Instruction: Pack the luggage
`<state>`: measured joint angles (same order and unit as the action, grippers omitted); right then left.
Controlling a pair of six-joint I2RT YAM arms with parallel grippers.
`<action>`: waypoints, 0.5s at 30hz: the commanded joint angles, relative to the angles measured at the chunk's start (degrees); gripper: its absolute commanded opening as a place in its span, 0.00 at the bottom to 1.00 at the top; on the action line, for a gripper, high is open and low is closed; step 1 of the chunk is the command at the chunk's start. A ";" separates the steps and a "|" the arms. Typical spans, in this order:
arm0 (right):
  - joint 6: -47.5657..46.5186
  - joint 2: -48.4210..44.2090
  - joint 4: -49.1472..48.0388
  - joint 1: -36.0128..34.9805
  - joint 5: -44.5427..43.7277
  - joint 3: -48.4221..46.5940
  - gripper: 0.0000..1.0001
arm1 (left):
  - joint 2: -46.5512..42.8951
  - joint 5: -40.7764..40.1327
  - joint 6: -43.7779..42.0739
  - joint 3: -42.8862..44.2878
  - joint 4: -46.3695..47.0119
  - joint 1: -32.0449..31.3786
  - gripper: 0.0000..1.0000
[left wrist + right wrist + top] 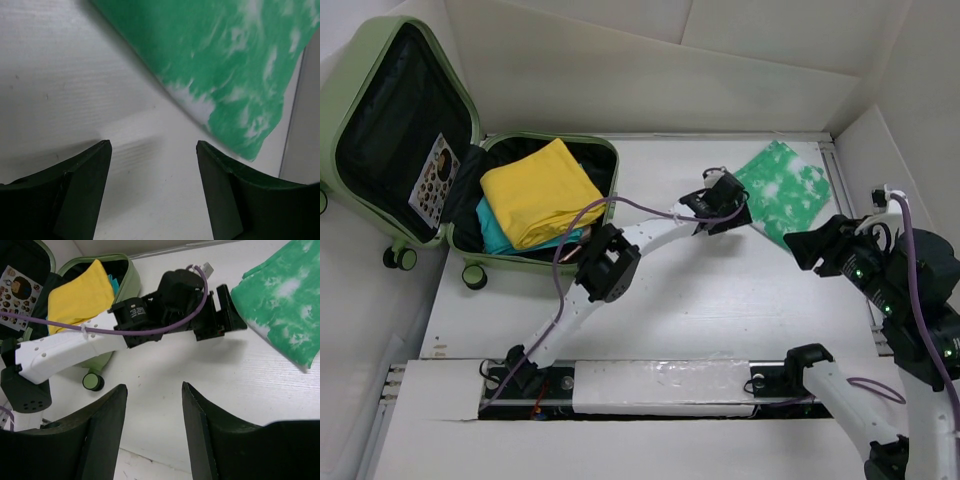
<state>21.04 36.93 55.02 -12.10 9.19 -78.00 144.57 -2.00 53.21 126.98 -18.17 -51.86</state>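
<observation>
The sage-green luggage lies open at the back left, lid up, black lining showing. A folded yellow cloth lies on a teal one inside it. A green-and-white patterned cloth lies flat on the table at the back right; it also shows in the left wrist view and the right wrist view. My left gripper is open and empty, just left of that cloth's edge, close above the table. My right gripper is open and empty, raised at the right.
White walls close in the table at the back and right. A sticker sheet sits in the lid pocket. The luggage wheels stand at its near edge. A purple cable runs along the left arm.
</observation>
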 commanded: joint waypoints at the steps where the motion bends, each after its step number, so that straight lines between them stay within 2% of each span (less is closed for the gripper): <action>1: 0.67 -0.63 1.05 -0.56 1.09 -0.40 0.54 | 2.54 -1.16 6.54 3.97 5.77 0.70 0.64; 8: 0.14 -0.63 2.10 -0.56 2.15 -0.40 0.54 | 10.19 1.73 15.07 8.02 11.22 0.70 0.57; 12: -0.38 -0.10 2.72 -0.56 3.99 -1.90 0.54 | 12.57 1.74 19.47 9.43 14.39 0.70 0.44; 15: -1.61 0.43 3.25 -0.56 3.99 -3.03 0.54 | 12.58 1.74 21.32 9.43 15.63 1.23 0.16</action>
<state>20.84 36.91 58.06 -12.10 11.99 -78.32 156.16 -0.56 71.18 135.20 -3.81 -50.89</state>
